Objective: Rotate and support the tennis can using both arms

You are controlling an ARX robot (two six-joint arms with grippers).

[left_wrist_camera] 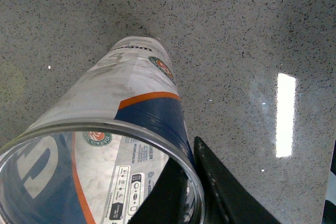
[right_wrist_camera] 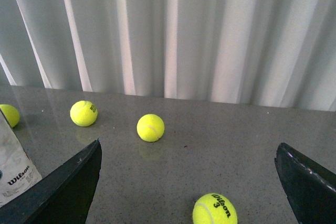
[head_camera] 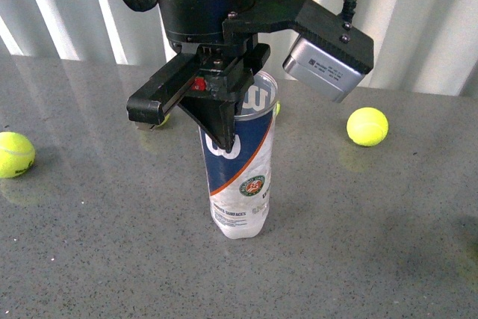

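tennis can (head_camera: 240,177) upright mid-table (head_camera: 112,259) | balls: far left (head_camera: 15,154), right-behind (head_camera: 367,125)

A speckled grey tabletop (head_camera: 89,244) meets pleated white curtains (right_wrist_camera: 173,30) behind, brightly lit.

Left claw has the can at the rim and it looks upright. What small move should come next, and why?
Probably bring the right claw in toward the can to support its lower body. The can stands open end up on the table, gripped only at the rim by the left claw. The right claw is open, holds nothing, and sees only an edge of the can, so it isn't supporting yet.
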